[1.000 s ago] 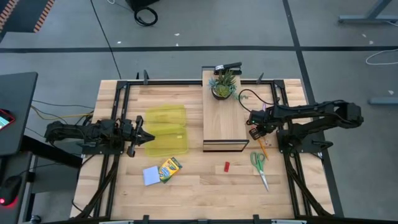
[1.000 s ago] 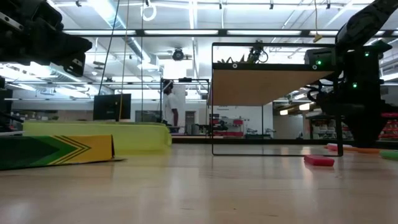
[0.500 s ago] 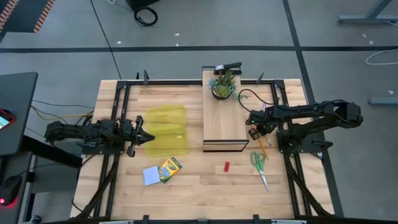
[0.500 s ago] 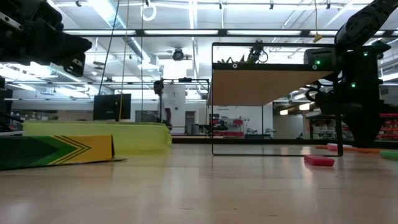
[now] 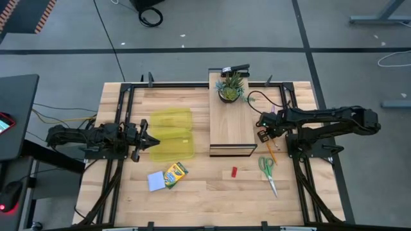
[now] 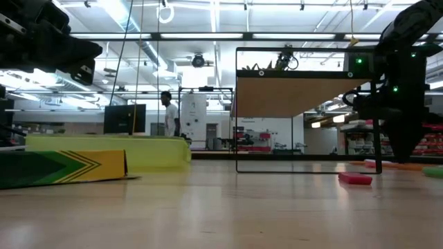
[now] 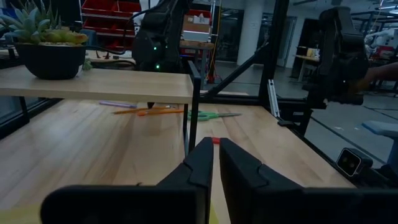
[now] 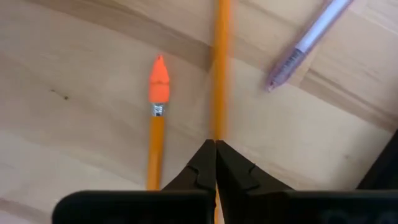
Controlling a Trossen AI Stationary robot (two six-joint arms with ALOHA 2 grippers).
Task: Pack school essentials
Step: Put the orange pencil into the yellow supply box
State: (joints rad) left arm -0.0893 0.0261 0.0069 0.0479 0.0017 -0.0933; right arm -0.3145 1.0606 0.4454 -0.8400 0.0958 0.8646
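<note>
Two arms are showing on my overhead feed. My right gripper is sitting low over the table just right of the small raised wooden shelf, and through its wrist camera I am seeing its fingers pinched together on a thin orange pencil. Beside that one I am seeing a second orange pencil with a pointed orange eraser cap lying on the wood, and a thin purple pen lying close by at a slant. My left gripper is waiting at the edge of the yellow translucent case, its fingers pressed nearly together with only a narrow slit between them and nothing in it.

I am finding the green-handled scissors lying just below the right gripper in the overhead picture, and the tiny red block resting left of them. I am seeing the crayon box touching the pale blue notepad near the front left. A potted succulent is standing on the far end of the shelf.
</note>
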